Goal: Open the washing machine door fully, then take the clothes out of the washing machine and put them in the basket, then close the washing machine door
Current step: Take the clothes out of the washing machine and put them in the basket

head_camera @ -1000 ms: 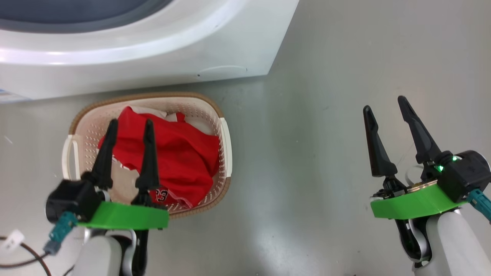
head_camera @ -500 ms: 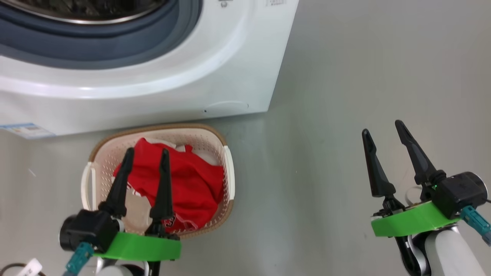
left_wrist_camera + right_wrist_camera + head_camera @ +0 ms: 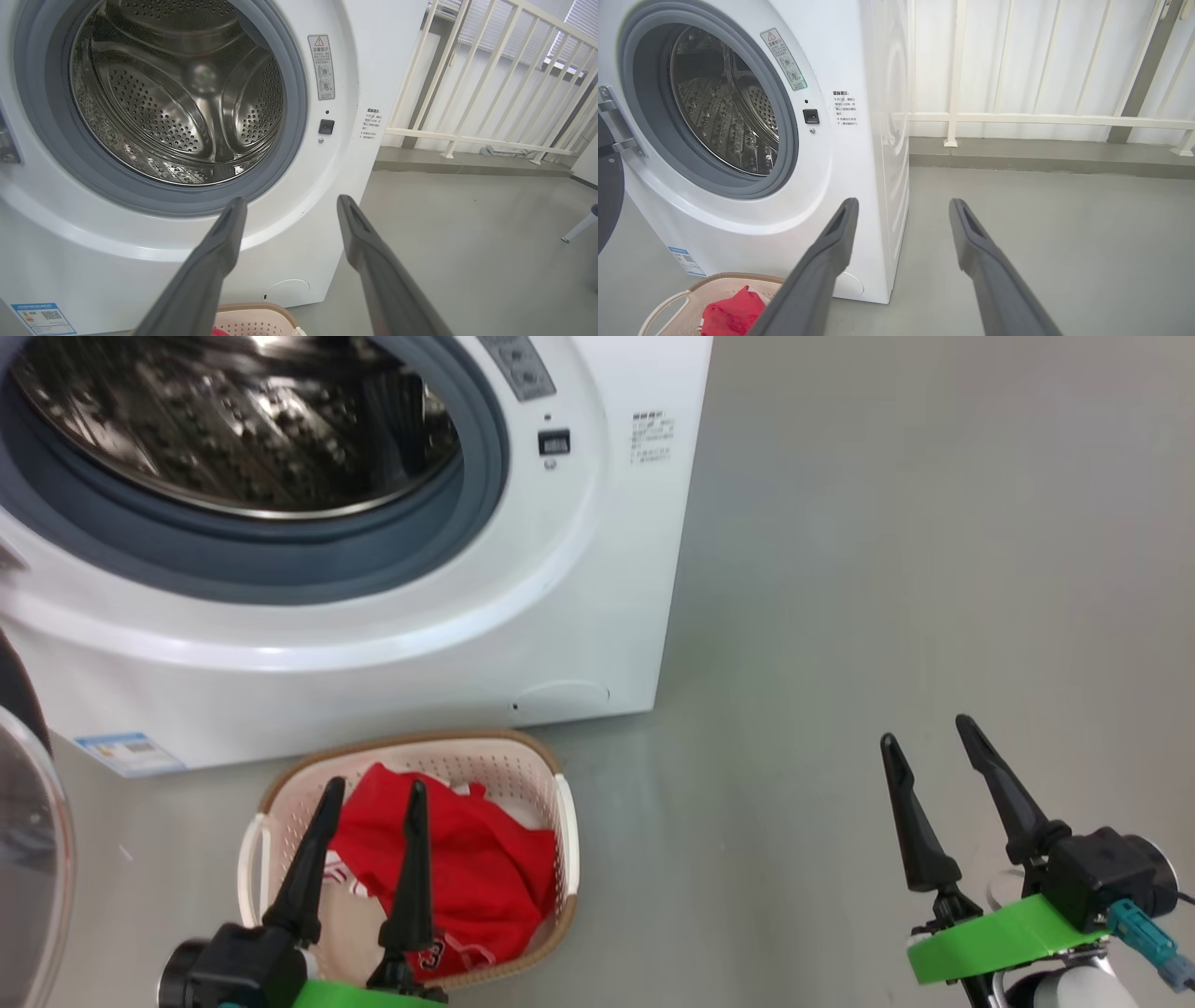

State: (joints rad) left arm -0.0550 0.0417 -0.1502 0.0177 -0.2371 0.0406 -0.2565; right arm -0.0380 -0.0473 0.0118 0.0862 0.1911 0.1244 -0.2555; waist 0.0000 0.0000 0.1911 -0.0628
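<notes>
Head cam tilted up vs. 1 s ago: the whole frame has shifted, so no move of objects is inferred. The big white front-loading washing machine (image 3: pixel 579 616) is now seen w/ its perforated steel drum (image 3: pixel 233 429) and grey rubber ring (image 3: pixel 280 565) at upper left of frame; before, only its lower front was shown. The small cream-white perforated plastic basket w/ brown rim (image 3: pixel 420 739) is now found at lower left-centre, just in front of the machine. The bright red jersey clothes w/ white trim (image 3: pixel 485 887) are lying in it, arrangement unchanged. In the left wrist view no red fabric is seen in the drum; it is judged empty. The large round door w/ black rim and clear glass bowl (image 3: pixel 28 859) is cut by the left edge of frame, swung open, well apart from the opening. The left gripper (image 3: pixel 375 787), bottom left, is held above the basket w/ fingers spread wide and nothing between them, same spread as before. The right gripper (image 3: pixel 924 730), bottom right, is over bare grey floor (image 3: pixel 887 523), likewise wide and empty. Judgement: unloading is done; door closing remains. Door is at left, so the left arm is prob. better placed. The glossy rim may be slippery under the fingers.
</notes>
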